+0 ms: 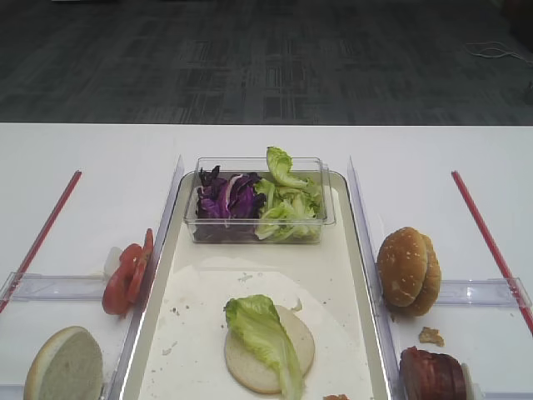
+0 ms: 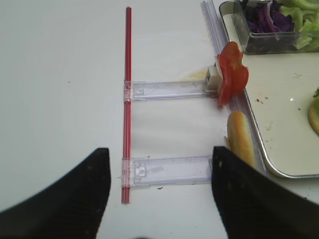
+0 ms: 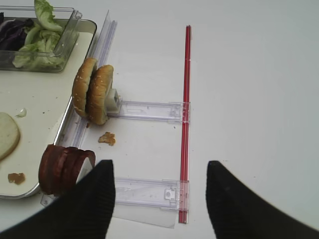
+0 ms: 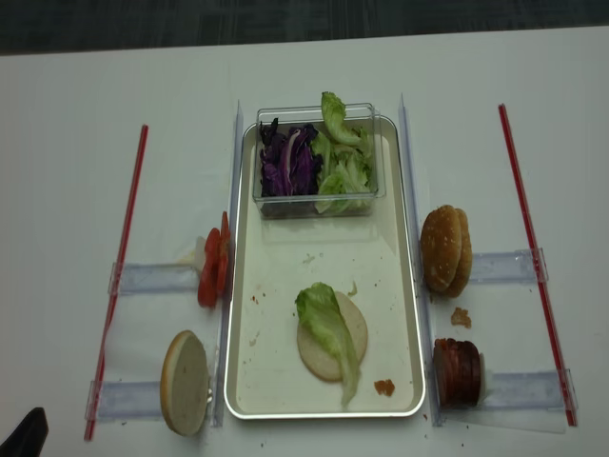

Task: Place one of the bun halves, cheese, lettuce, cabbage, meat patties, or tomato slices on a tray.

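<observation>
Right claw point(image 3: 158, 199) hangs open and empty over the tabletop point(image 3: 249, 74) well away from the meat patties point(image 3: 62, 168), which stand outside the tray point(image 3: 50, 107) where a bun half point(image 1: 268, 348) wears lettuce point(image 1: 265, 332); likely next: a patty, nothing blocking but its clear holder point(image 3: 147, 191).

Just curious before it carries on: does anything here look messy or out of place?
Mostly tidy, but a brownish crumb lies on the table beside the seeded buns, another scrap sits on the tray, and the lettuce overhangs its bun half.
</observation>
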Robot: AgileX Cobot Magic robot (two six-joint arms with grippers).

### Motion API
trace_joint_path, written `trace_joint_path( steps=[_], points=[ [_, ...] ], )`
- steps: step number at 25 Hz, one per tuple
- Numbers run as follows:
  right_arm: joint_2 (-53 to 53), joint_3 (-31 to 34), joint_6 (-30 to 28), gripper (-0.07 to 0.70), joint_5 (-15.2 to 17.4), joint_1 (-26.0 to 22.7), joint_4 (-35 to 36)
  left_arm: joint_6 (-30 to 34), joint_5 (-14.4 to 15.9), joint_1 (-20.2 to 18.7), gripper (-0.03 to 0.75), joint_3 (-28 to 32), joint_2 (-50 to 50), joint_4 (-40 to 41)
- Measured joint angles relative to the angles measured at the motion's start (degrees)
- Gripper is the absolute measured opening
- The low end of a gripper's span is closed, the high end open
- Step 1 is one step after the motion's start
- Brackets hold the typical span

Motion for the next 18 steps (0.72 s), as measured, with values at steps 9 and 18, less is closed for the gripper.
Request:
trace_joint_path(
  steps=[9, 18],
  points=[
    [0.00, 0.00, -0.04, 0.428, 0.00, 0.00, 0.00, 0.00, 0.00, 0.00, 0.421, 0.00, 0.00, 0.00],
    [0.00, 0.00, -0.13, 0.428, 0.00, 0.00, 0.00, 0.00, 0.00, 0.00, 0.421, 0.00, 0.00, 0.00]
  ],
)
